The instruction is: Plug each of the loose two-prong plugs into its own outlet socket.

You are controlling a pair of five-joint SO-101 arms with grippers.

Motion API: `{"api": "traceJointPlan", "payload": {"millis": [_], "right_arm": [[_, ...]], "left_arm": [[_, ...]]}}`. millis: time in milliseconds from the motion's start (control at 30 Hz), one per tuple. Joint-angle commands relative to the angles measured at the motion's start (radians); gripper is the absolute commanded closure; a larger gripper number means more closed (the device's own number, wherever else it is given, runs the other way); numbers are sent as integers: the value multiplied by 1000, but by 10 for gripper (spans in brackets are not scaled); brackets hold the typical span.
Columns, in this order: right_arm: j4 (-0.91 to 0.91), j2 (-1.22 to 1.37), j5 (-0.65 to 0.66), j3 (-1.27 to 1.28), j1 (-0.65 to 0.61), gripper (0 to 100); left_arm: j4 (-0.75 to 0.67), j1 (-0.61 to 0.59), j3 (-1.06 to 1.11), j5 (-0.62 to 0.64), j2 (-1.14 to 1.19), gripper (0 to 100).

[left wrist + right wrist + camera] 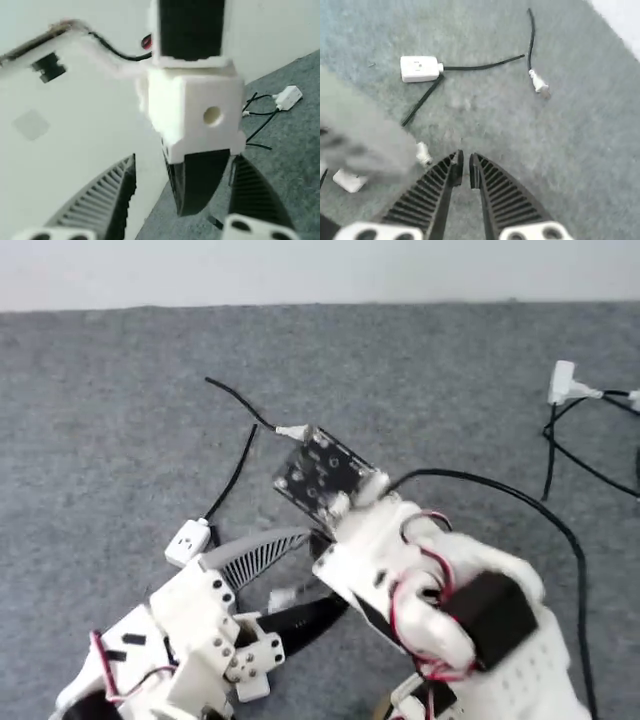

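Observation:
A white outlet socket (pixel 187 541) (pixel 420 68) lies on the grey carpet with a black cord. A loose white plug (pixel 292 430) (pixel 539 82) lies beyond it on its own cord. A second small plug (pixel 422 154) (pixel 283 597) lies below my right gripper (pixel 465 162), whose ribbed fingers are shut with nothing between them, well above the carpet. My left gripper (pixel 325 570) (pixel 185 165) stands open at the front, its fingers spread near that small plug, with the right arm (pixel 440 580) (pixel 192 105) right in front of it.
Another white outlet socket (pixel 563 382) (pixel 289 96) with looping black cords lies at the far right. A black cable (pixel 520 502) runs over the carpet to the right arm. A pale wall borders the carpet at the back.

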Motion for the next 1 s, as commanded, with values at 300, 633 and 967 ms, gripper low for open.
{"api": "traceJointPlan", "payload": {"millis": [300, 633, 967], "right_arm": [[-8, -71, 14, -3, 15, 990], [-4, -99, 8, 9, 107, 987], [-2, -102, 89, 18, 249, 986]], "left_arm": [[-37, 3, -7, 5, -14, 716], [-135, -183, 99, 8, -12, 716], [-94, -485, 249, 77, -12, 716]]}}
